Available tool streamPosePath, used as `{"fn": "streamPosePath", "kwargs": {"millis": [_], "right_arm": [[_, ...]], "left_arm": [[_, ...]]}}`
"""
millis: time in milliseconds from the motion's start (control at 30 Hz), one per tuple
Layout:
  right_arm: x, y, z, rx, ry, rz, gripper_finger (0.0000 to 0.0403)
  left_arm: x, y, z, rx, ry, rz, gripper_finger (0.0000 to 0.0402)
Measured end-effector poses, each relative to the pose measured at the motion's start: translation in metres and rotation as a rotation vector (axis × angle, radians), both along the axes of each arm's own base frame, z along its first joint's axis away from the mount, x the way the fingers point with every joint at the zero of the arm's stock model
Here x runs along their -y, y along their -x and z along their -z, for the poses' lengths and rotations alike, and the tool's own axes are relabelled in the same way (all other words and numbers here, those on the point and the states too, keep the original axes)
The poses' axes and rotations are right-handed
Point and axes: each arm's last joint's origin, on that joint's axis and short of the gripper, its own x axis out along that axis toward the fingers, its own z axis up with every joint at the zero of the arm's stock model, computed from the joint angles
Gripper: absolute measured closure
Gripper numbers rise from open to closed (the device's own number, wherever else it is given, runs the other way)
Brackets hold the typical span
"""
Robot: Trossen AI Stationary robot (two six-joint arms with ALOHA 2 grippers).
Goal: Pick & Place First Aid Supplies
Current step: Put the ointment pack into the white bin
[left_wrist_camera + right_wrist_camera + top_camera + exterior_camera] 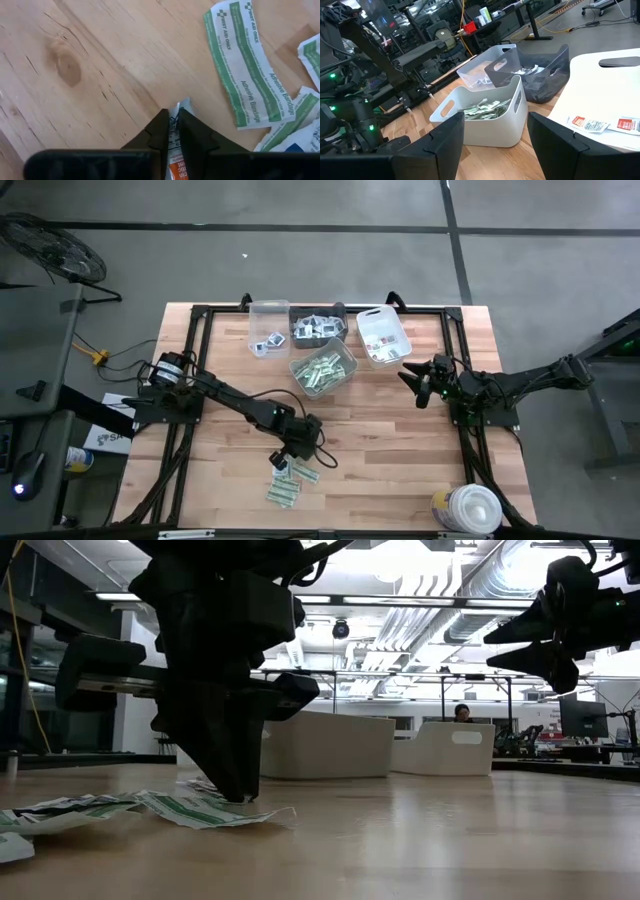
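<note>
Your pale wood-plank table (pixel 400 440) shows the sorting well along: the white bin of green-striped strips (pixel 323 368), the dark bin (pixel 318 330), the clear bin (pixel 268 330) and the second white bin (pixel 383 337) all hold packets. The left gripper (pixel 170 131) has its jaws pinched on a small white packet with orange print (pixel 176 155) between the tips. Loose green-and-white bandage strips (pixel 243 65) lie just beside the jaws, unsorted. The right gripper (pixel 413 380) waits half open, empty, near the bins.

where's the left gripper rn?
High view: the left gripper is low on the front-centre tabletop, at the loose bandage packets. Its wrist view shows the jaws pinched on a white packet with orange print.
</note>
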Motion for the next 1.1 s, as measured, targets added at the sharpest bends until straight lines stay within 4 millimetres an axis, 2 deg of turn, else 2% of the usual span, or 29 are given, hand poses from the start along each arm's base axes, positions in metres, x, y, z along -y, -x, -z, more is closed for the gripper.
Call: {"fn": "streamPosePath", "kwargs": {"millis": [200, 600, 867, 1100], "right_arm": [[0.000, 0.000, 0.000, 0.000, 0.000, 0.000, 0.0192], [0.000, 0.000, 0.000, 0.000, 0.000, 0.000, 0.0192], [0.000, 0.000, 0.000, 0.000, 0.000, 0.000, 0.0192], [0.000, 0.000, 0.000, 0.000, 0.000, 0.000, 0.0192]], "left_arm": [[0.000, 0.000, -0.004, 0.013, 0.006, -0.001, 0.0397], [-0.003, 0.010, -0.034, 0.043, 0.033, -0.050, 0.0401], [-0.004, 0.013, -0.064, 0.134, 0.073, -0.085, 0.0401], [-0.010, 0.021, -0.104, 0.294, 0.054, -0.138, 0.0401]]}}
